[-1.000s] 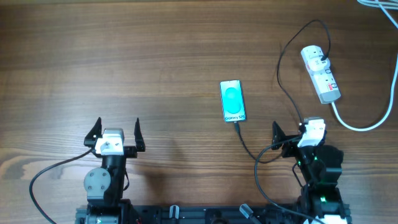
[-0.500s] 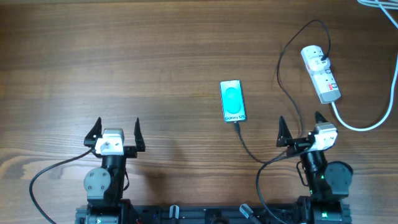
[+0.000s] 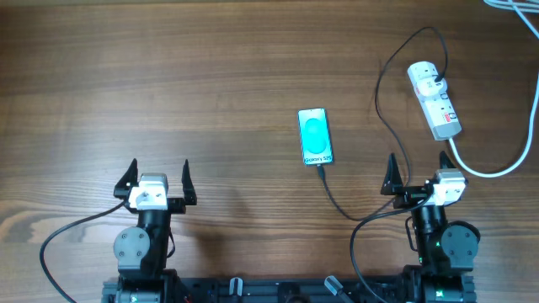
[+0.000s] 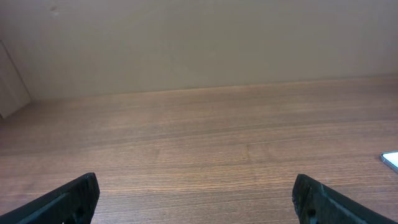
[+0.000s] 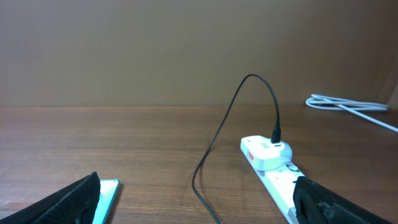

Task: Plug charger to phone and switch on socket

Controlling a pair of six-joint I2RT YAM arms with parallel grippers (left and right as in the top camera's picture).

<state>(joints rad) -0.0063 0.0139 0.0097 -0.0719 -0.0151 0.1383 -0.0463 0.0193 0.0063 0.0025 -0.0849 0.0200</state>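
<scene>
Here, both arms sit at the near edge of the wooden table (image 3: 168, 76), the left gripper (image 3: 158, 167) and the right gripper (image 3: 417, 165) each spread wide, holding nothing. The lit Galaxy S25 phone (image 3: 315, 136) lies mid-table, farther out between them. The black charger cable (image 5: 277, 132) meets the phone's near edge, loops toward the right arm, then arcs away to a white adapter (image 3: 429, 81) on the far end of the white power strip (image 3: 442, 114) at far right, whose thick white cord (image 3: 488, 172) trails rightward.
</scene>
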